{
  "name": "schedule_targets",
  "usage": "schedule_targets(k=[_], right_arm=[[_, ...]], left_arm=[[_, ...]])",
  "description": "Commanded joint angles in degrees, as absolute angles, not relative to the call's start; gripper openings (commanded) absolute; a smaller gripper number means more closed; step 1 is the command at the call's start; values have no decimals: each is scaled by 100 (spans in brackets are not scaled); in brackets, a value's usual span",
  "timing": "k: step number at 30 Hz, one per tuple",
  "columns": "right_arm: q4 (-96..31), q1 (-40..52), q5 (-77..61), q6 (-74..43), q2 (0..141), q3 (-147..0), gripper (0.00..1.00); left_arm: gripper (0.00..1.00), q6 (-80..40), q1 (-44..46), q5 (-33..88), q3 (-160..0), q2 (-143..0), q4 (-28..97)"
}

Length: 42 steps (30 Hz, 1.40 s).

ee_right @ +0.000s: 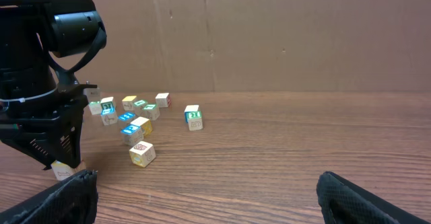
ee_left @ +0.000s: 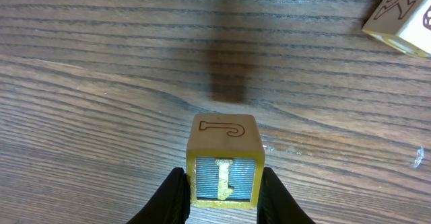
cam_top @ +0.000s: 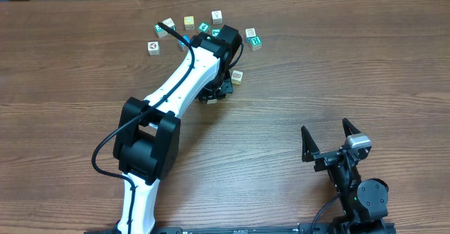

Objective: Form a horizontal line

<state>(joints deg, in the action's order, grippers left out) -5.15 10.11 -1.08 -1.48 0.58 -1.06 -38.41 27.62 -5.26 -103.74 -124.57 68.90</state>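
Gripping a yellow-edged cube (ee_left: 225, 158) narrowly with the left gripper (ee_left: 224, 188), low at the table (cam_top: 337, 65), near the scattered cubes (cam_top: 217, 15). With the right gripper (cam_top: 328, 133) spread wide, holding nothing.

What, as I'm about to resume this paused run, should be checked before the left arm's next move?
1. Grip: ok. The left claw is shut on the J block, gripping it on both sides.
2. Squareness: ok. It sits level in the grip.
3. Height over the table: ok. The left claw is a little above it.
4. Path ahead: ok. Bare wood lies ahead, and the nearest block sits apart at the wrist view's top right.
5. Right claw: ok. It is open and far from the blocks.
6. Line: not ok. The other blocks lie scattered.
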Motion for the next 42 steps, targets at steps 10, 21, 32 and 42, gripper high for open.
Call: schedule_targets(k=[10, 21, 32, 42], right_arm=[[-484, 978, -95, -123, 16, -47, 100], [-484, 978, -95, -123, 16, -47, 100], [-484, 978, -95, -126, 16, -47, 100], [-484, 978, -95, -126, 16, -47, 100]], left_arm=[[11, -3645, 2733, -666, -9856, -12536, 6243], [11, -3448, 2628, -727, -9765, -12536, 6108], [12, -3472, 2626, -543, -9561, -12536, 5780], [13, -3470, 2628, -440, -9561, -12536, 5867]])
